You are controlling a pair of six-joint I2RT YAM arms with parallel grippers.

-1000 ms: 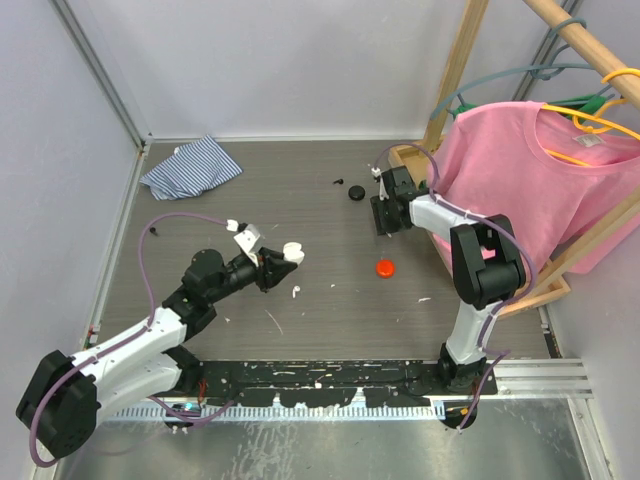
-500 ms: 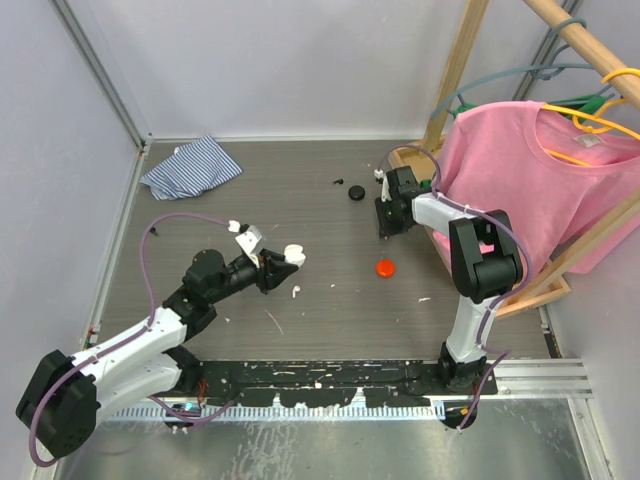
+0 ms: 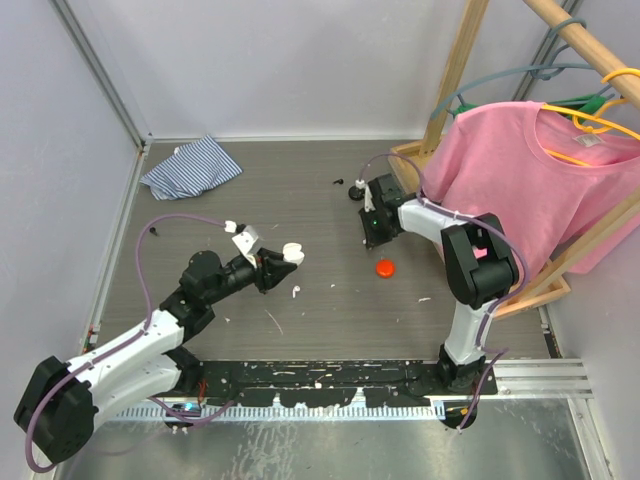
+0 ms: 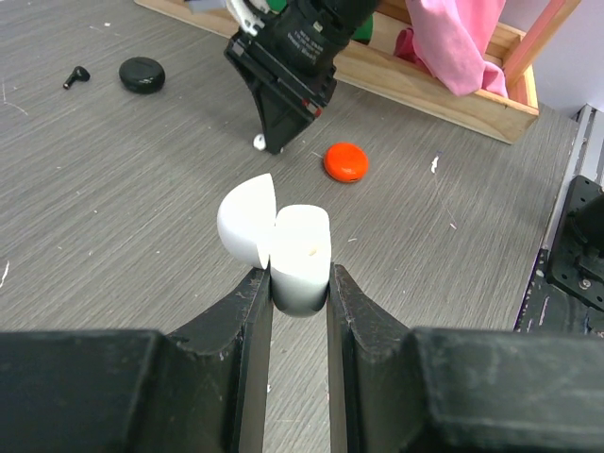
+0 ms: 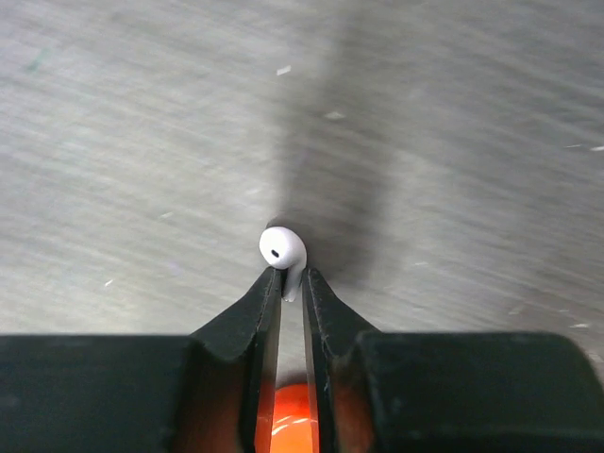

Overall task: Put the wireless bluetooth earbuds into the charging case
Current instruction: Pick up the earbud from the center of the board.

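L gripper sits left of centre on table, w/ open case between its fingers, off the surface. Loose earbud lies on table just near of it. R gripper is right of centre & farther back, held earbud at its tips, low over table. Mid case lies just near of R gripper. Far case lies just beyond it, far earbud left of that. Cloth in far-left corner. Shirt hangs on rack along right side.
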